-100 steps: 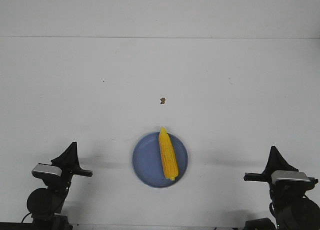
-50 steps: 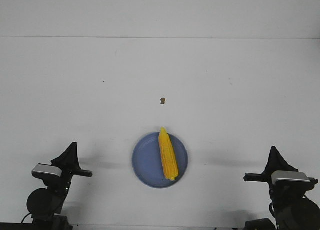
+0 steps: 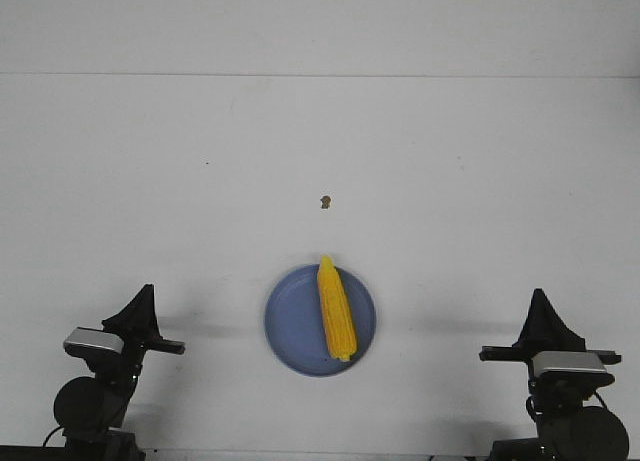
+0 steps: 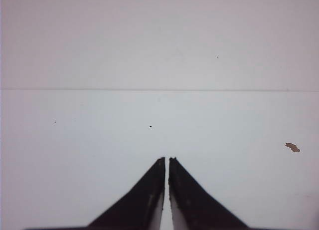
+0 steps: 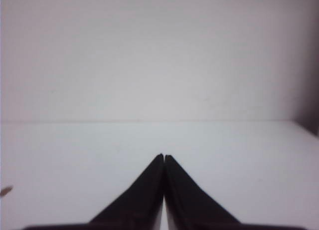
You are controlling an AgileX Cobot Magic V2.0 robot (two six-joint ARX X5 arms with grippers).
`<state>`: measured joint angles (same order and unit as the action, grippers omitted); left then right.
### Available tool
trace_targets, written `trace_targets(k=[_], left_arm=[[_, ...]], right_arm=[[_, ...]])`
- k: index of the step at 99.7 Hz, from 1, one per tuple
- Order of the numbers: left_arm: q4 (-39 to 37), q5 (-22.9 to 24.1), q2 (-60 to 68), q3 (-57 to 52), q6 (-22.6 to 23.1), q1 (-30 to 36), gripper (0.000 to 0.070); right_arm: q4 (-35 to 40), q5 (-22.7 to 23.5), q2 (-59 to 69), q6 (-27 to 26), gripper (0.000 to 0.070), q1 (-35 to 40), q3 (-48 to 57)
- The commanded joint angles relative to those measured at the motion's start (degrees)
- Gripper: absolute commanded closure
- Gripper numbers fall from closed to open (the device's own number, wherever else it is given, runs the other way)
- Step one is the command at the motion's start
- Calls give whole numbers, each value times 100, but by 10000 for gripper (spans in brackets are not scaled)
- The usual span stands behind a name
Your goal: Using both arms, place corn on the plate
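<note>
The yellow corn (image 3: 336, 307) lies lengthwise on the periwinkle-blue plate (image 3: 290, 323) near the table's front middle, its pointed end toward the far rim. My left gripper (image 3: 141, 296) sits at the front left, well to the left of the plate, shut and empty; in the left wrist view (image 4: 167, 159) its jaws are nearly touching. My right gripper (image 3: 541, 299) sits at the front right, well to the right of the plate, shut and empty, as the right wrist view (image 5: 164, 155) shows. Neither wrist view shows the corn; the left one shows just a sliver of the plate at its lower right edge.
A tiny brown speck (image 3: 324, 201) lies on the white table beyond the plate; it also shows in the left wrist view (image 4: 292, 147) and at the edge of the right wrist view (image 5: 5, 191). The table's far edge meets a white wall.
The right arm has shifted slightly left in the front view. The corn, plate and left arm have not moved.
</note>
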<state>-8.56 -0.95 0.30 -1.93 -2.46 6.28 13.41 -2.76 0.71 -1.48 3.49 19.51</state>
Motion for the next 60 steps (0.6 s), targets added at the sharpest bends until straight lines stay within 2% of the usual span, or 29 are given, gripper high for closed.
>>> trace_targets(k=[1, 16, 60], left_arm=[[-52, 15, -11, 114, 24, 7, 688], [-52, 13, -11, 114, 24, 7, 688], [-52, 15, -11, 114, 24, 4, 688]], right_arm=[[-243, 203, -61, 42, 700, -66, -175], [-614, 389, -61, -24, 700, -229, -629], [-2006, 498, -63, -81, 700, -321, -1753]])
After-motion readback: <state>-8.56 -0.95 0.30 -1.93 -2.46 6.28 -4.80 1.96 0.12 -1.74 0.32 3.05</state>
